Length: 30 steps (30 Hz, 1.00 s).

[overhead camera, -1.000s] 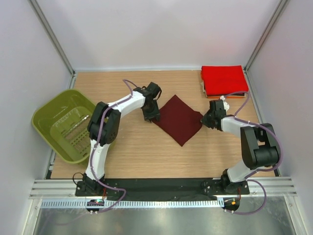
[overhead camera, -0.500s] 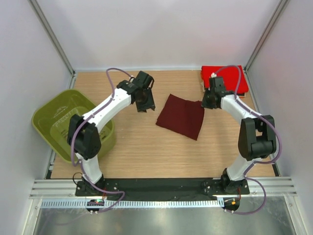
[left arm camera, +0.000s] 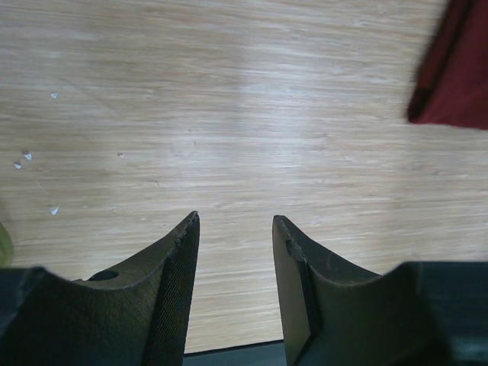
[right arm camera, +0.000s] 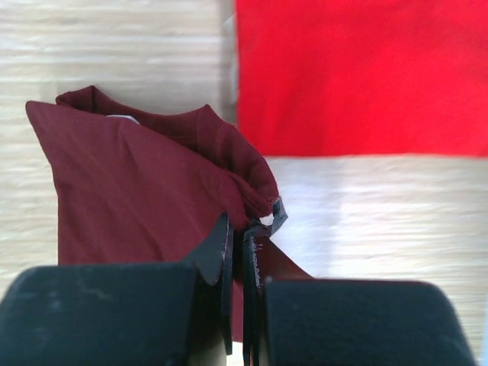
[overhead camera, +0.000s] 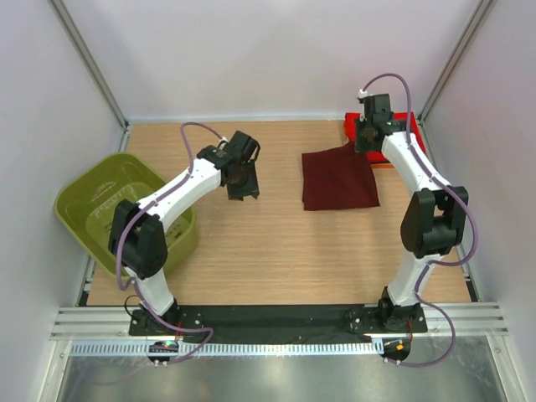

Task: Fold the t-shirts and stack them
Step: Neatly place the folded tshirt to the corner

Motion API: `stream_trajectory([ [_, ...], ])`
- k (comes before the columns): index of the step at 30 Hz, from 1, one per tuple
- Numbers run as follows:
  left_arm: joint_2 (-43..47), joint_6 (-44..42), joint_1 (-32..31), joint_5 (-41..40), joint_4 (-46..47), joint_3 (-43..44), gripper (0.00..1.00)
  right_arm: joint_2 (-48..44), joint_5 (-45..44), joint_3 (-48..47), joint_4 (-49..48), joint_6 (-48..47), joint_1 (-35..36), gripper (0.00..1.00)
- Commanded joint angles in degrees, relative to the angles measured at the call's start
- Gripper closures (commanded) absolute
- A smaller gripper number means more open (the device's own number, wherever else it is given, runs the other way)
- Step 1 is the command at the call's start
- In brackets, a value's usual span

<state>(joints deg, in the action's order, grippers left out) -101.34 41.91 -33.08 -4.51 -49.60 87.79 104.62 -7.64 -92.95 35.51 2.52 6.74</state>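
Note:
A folded dark maroon t-shirt [overhead camera: 339,177] lies on the wooden table, its back right corner lifted. My right gripper [overhead camera: 366,144] is shut on that corner, and the cloth bunches at its fingertips in the right wrist view [right arm camera: 238,225]. Just behind it, a folded bright red t-shirt [overhead camera: 405,124] lies in the back right corner, with a thin orange edge showing under it. The maroon t-shirt [right arm camera: 137,191] reaches close to the red t-shirt [right arm camera: 358,76]. My left gripper [overhead camera: 243,191] hangs open over bare wood, left of the maroon t-shirt [left arm camera: 457,76], holding nothing [left arm camera: 234,219].
An olive-green plastic basket [overhead camera: 84,188] stands at the left edge of the table, beside the left arm. White walls with metal posts close in the table at the back and on both sides.
My right gripper has dragged the maroon t-shirt back and to the right, up against the red one. The left gripper has drawn away from the shirt's left corner.

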Motion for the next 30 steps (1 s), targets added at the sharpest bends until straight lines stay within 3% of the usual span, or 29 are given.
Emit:
stream_trajectory([
  [1,3.6,-0.9,0.1,-0.6,2.9,-1.7,0.55,2.9,-4.0,-7.1,2.5,-8.0,-1.3,0.99],
  [14,6.3,0.4,-0.1,1.4,6.2,-7.2,0.55,20.4,-5.5,-46.7,19.9,-19.1,-4.9,0.99],
  [22,6.8,1.8,-0.6,1.5,6.5,-8.5,0.55,25.4,-7.0,-58.7,19.3,-22.6,-6.0,0.99],
  [30,5.4,2.3,-1.8,0.6,5.7,-7.6,0.54,29.0,-0.6,-62.4,12.5,-21.8,-13.3,0.99],
])
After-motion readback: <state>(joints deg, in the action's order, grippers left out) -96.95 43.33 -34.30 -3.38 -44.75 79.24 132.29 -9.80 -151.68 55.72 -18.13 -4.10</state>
